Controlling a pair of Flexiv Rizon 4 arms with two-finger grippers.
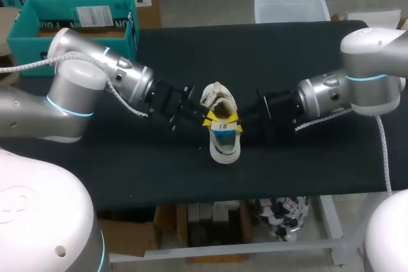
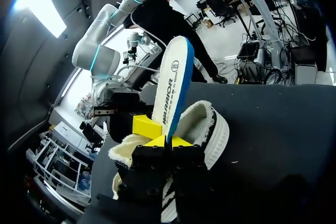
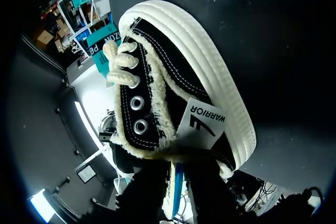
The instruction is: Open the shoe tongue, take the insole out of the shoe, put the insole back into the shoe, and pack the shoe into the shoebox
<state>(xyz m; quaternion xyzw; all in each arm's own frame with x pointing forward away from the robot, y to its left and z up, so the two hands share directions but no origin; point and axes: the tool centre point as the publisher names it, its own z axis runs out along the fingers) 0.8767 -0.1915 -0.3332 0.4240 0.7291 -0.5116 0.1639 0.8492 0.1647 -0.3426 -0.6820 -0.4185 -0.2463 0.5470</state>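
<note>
head: overhead, far | wrists: close, facing each other | shared: shoe (image 1: pixel 224 150)

The shoe (image 1: pixel 224 151) sits mid-worktop: black canvas over a thick white rubber sole, with cream fleece lining spilling out at the opening (white laces bunched by the metal eyelets). Its side (image 3: pixel 202 124) shows a white label between the fleece and the sole. The insole (image 2: pixel 172 85), white with a blue edge, stands upright out of the shoe. The teal shoebox (image 1: pixel 76 27) sits open at the worktop's far left corner.
</note>
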